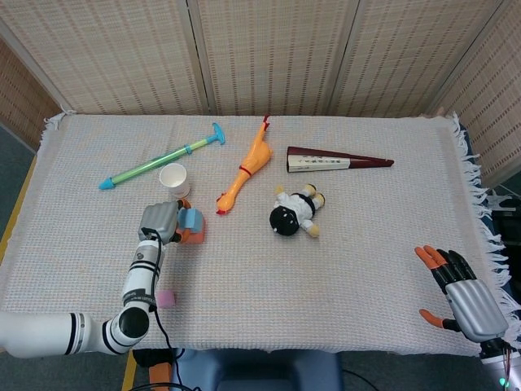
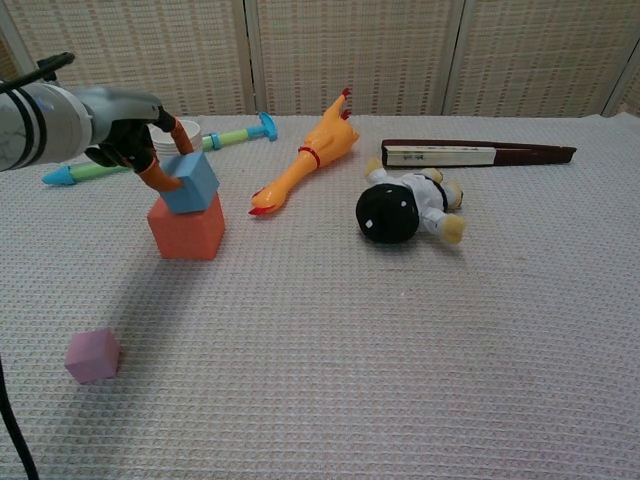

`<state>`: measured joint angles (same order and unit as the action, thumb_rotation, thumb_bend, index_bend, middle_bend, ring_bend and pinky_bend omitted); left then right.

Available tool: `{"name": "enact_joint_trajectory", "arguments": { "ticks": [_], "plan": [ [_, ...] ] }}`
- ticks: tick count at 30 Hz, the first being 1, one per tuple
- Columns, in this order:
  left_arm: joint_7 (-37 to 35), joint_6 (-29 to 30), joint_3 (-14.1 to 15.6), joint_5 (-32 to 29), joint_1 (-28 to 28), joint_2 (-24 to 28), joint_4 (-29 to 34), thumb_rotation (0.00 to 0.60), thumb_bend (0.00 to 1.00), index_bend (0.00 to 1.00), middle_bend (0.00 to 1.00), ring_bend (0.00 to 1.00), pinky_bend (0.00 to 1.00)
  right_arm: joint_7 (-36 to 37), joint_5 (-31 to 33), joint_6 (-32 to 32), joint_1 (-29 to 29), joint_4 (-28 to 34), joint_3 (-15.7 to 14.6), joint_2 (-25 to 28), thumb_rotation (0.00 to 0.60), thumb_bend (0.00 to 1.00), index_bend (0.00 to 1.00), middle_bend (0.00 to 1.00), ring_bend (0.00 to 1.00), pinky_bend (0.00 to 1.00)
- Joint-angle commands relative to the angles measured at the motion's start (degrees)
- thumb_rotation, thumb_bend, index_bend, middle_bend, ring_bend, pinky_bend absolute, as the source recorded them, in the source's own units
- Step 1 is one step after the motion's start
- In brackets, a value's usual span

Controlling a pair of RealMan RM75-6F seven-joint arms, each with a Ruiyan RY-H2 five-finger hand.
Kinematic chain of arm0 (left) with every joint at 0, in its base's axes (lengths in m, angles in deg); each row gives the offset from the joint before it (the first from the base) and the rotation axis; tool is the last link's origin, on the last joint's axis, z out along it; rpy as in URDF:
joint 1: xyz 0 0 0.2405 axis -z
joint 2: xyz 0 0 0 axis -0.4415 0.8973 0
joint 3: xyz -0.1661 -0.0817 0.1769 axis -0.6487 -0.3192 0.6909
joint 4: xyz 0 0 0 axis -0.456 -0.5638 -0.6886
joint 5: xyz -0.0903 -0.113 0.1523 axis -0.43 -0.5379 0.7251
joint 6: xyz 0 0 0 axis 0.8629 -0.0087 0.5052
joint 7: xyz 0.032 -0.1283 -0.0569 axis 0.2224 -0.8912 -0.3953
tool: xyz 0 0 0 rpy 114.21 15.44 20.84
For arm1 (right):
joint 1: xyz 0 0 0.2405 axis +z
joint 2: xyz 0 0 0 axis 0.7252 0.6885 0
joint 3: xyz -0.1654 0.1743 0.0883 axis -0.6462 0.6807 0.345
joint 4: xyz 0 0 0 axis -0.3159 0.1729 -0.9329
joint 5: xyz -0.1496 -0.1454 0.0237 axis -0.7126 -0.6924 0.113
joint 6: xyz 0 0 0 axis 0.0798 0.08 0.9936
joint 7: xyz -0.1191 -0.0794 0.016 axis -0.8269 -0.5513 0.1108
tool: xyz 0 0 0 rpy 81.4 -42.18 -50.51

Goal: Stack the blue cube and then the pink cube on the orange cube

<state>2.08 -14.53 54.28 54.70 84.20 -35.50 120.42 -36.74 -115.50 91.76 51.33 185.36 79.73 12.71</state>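
Note:
My left hand (image 2: 125, 125) (image 1: 159, 220) grips the blue cube (image 2: 192, 182) (image 1: 192, 218) between its orange-tipped fingers. The cube sits tilted on the top of the orange cube (image 2: 186, 227) (image 1: 192, 235), touching it. The pink cube (image 2: 92, 355) (image 1: 166, 298) lies alone on the cloth, nearer the front edge, to the left. My right hand (image 1: 462, 295) hovers open at the table's front right corner, fingers spread, holding nothing; it shows only in the head view.
A white cup (image 1: 174, 177) stands just behind the cubes, a green and blue water squirter (image 1: 161, 164) beyond it. A rubber chicken (image 1: 247, 169), a plush doll (image 1: 295, 211) and a folded fan (image 1: 338, 161) lie across the middle and back.

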Motion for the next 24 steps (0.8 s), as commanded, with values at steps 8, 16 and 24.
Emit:
{"name": "enact_joint_trajectory", "arguments": {
  "ticks": [8,16,24],
  "plan": [
    [0.5,0.7,0.6,1.6,-0.1,0.0,-0.1,0.600,0.39,0.61,1.00,1.00,1.00,-0.1,0.1,-0.2,0.0,0.2,-0.1,0.1,0.600,0.06,0.00,0.00,0.00,0.00],
    [0.8,-0.2,0.7,0.5,-0.2,-0.2,-1.1,0.600,0.39,0.60,1.00,1.00,1.00,-0.1,0.3,-0.5,0.1,0.2,-0.1,0.2,0.600,0.06,0.00,0.00,0.00,0.00],
    [1.2,-0.7,1.1,0.5,-0.2,-0.6,-1.6,0.600,0.39,0.51,1.00,1.00,1.00,-0.1,0.5,-0.5,0.1,0.2,-0.1,0.4,0.600,0.06,0.00,0.00,0.00,0.00]
  ]
}}
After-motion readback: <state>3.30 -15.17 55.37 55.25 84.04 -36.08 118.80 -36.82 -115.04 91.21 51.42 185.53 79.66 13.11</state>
